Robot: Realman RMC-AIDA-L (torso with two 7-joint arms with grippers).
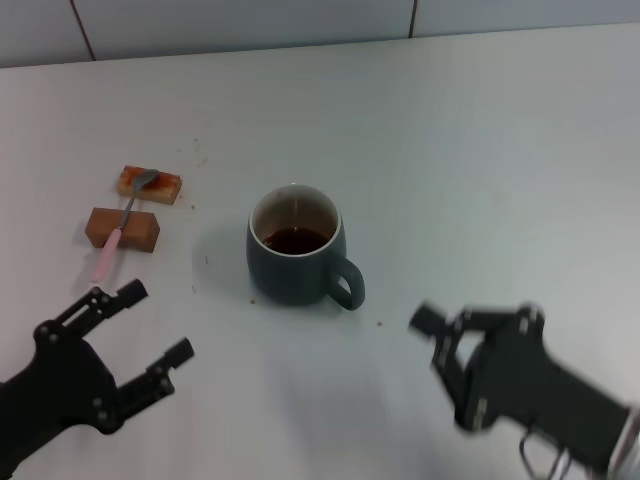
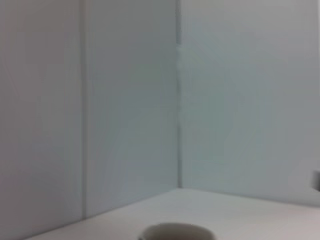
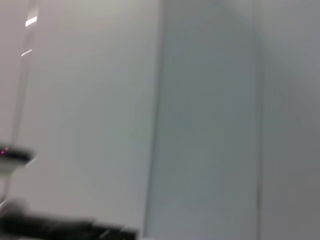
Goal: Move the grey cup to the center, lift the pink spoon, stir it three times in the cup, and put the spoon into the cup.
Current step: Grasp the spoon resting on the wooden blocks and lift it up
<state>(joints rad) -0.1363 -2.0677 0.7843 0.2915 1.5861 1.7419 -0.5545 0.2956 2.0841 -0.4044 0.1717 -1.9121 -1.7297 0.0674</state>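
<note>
The head camera looks forward and down from above onto the white tabletop. The left wrist camera sits low, facing the pale wall panels; it shares only the squat dark grey-blue ceramic mug's rim. The right wrist camera faces blurred panels.

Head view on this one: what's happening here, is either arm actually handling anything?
Neither arm holds anything. The grey cup, with dark liquid inside, stands near the table's middle. The pink spoon lies across two brown blocks to the robot's left. The left gripper hovers open near the spoon; the right gripper hangs closed near the cup's handle side.
</note>
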